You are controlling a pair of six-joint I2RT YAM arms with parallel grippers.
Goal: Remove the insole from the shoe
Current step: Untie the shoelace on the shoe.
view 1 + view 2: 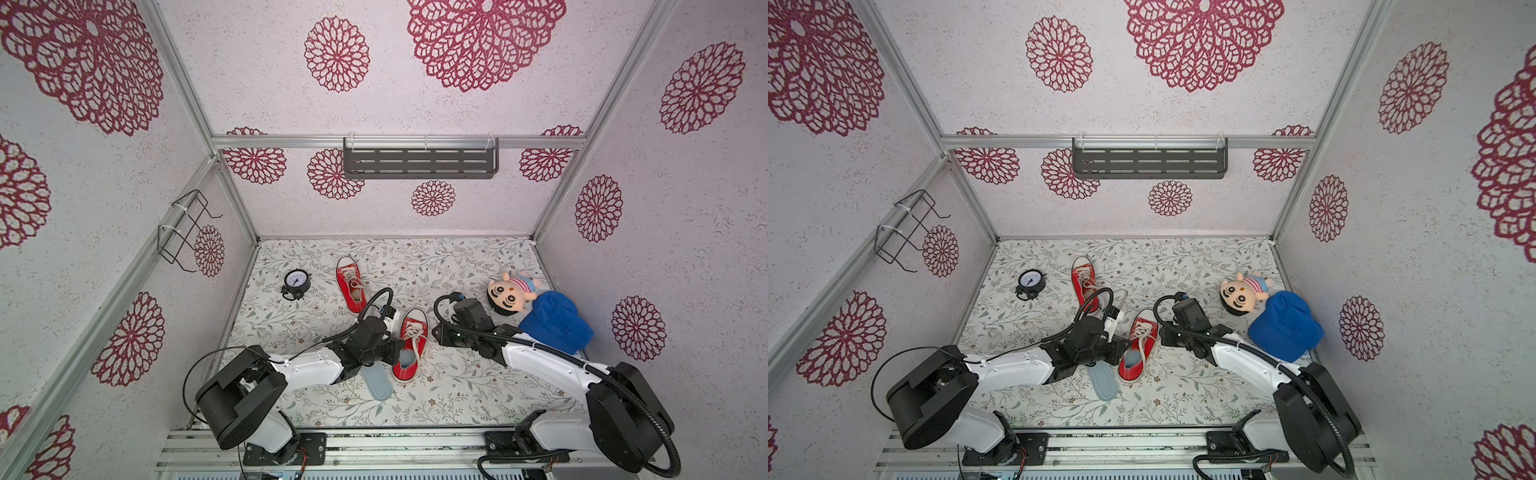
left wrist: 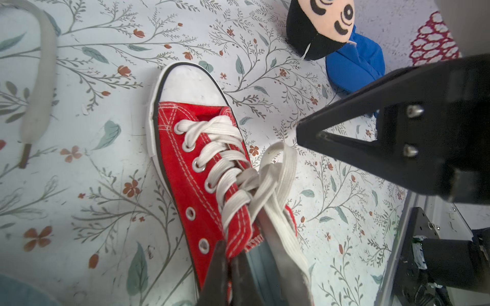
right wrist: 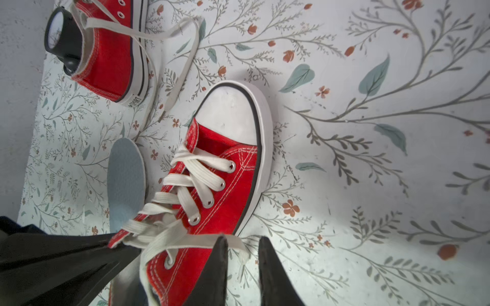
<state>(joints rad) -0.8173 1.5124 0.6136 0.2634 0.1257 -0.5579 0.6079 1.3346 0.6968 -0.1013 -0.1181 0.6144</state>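
The insole [image 1: 405, 358] sits inside the shoe [image 1: 413, 340]. It is a smooth grey-blue pad, and only its heel end shows through the collar. The rest is hidden under the tongue and the laces.

The shoe is a red canvas sneaker with white stitching, metal eyelets, flat white laces in a loose tangle, a white rubber toe cap and a black-lined white sole. It stands upright on the table's floral cloth [image 1: 457, 386].

My left gripper [image 2: 228, 251] is pinched tight on the canvas edge at the shoe's collar, and its fingers block most of the opening in the left wrist view. My right gripper [image 3: 243, 239] hovers just beside the shoe's opposite flank. Its fingers are parted with bare cloth between them, and they grip nothing. A lace end crosses one fingertip.

A loose insole [image 3: 124, 180], the same grey-blue, rounded and finely pebbled, lies flat just beside the shoe on my left arm's side. In both top views my left arm covers part of it.

Beyond the shoe's toe, on that same side, lies a second shoe [image 1: 351, 286] of matching red canvas. Past it stands a small black round clock [image 1: 296, 281].

Well apart from the shoe, on my right arm's side, rest a plush doll [image 1: 510, 293] and a blue cap [image 1: 555, 326], which touch each other.
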